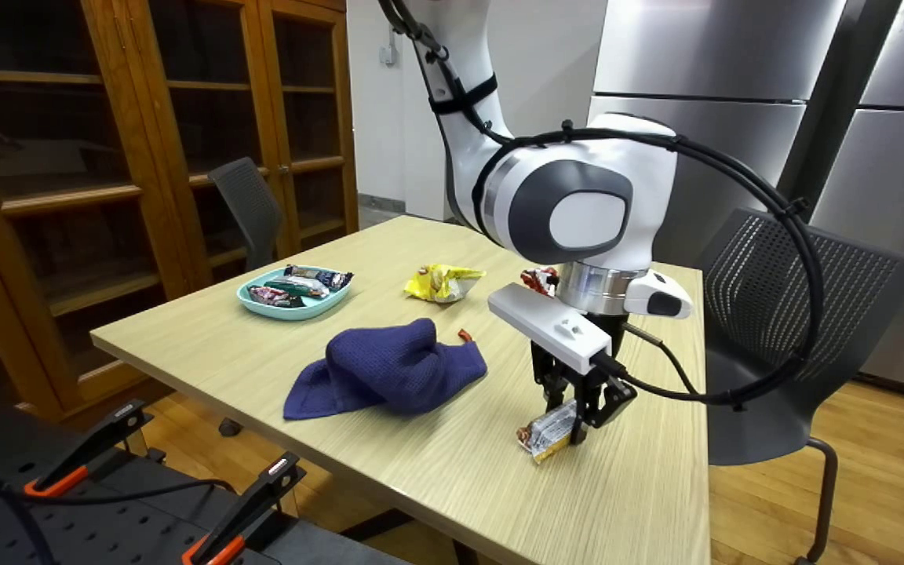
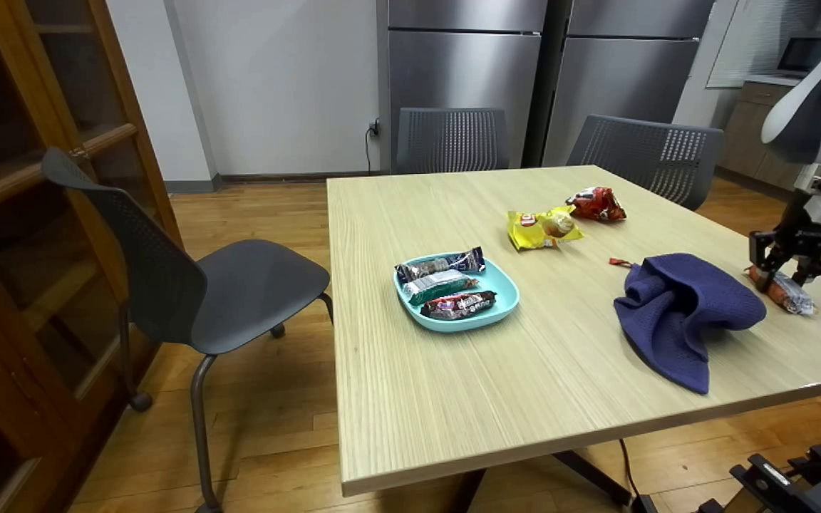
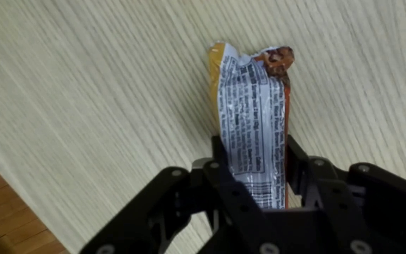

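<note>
A snack bar [image 3: 252, 106] in a white, yellow and orange-brown printed wrapper lies between my gripper's fingers [image 3: 254, 144] in the wrist view. The fingers press close against both long sides of it, and its near end is hidden by the gripper. In both exterior views the bar [image 1: 552, 430] [image 2: 789, 292] is at the tabletop, or just above it, below the downward-pointing gripper [image 1: 566, 420] [image 2: 782, 278]. A crumpled dark blue cloth [image 1: 389, 369] [image 2: 688, 299] lies on the table beside the gripper.
A turquoise plate [image 1: 295, 314] [image 2: 453, 325] holds several wrapped bars. A yellow snack bag [image 1: 442, 282] [image 2: 542, 228] and a red one [image 1: 540, 280] [image 2: 597, 204] lie on the table [image 1: 625, 502]. A grey chair [image 1: 781, 314] stands at the table's edge.
</note>
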You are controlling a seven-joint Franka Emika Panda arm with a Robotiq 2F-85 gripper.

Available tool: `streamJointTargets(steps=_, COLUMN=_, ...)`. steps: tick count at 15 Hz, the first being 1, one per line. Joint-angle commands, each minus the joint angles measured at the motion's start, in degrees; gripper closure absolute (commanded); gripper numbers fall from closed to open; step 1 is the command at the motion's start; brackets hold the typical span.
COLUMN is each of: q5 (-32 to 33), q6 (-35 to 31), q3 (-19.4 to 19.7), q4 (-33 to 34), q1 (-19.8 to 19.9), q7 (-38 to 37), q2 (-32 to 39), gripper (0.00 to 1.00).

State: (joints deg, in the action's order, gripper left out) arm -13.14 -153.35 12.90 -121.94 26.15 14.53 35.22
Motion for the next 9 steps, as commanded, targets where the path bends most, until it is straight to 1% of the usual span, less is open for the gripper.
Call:
streamJointTargets(steps=1, q5=2.16, q6=-0.37, q3=-1.02, q4=-3.59, q1=0.06, q7=-0.12, q2=-5.51, gripper=0.83)
streamJointTargets(steps=3, q5=3.19, q6=-0.54, q3=-0.81, q4=-4.98, q1=-0.95, q7=-0.22, q2=-7.98, gripper=0.83)
streamJointTargets(steps=4, q5=3.53, q6=-0.29, q3=-1.42, q4=-5.84, q1=-0.92, q7=0.86, q2=-9.64, gripper=0.83)
streamJointTargets(steps=7, q5=5.32, q6=-0.68, q3=-1.63, q4=-8.61, q1=-2.83, q7=0.70, q2=-14.22, gripper=0.83)
streamJointTargets(steps=9, q5=5.44, q6=0.14, q3=-2.50, q4=-9.05, q1=-3.87, q7=0.85, q2=-16.39, gripper=0.83)
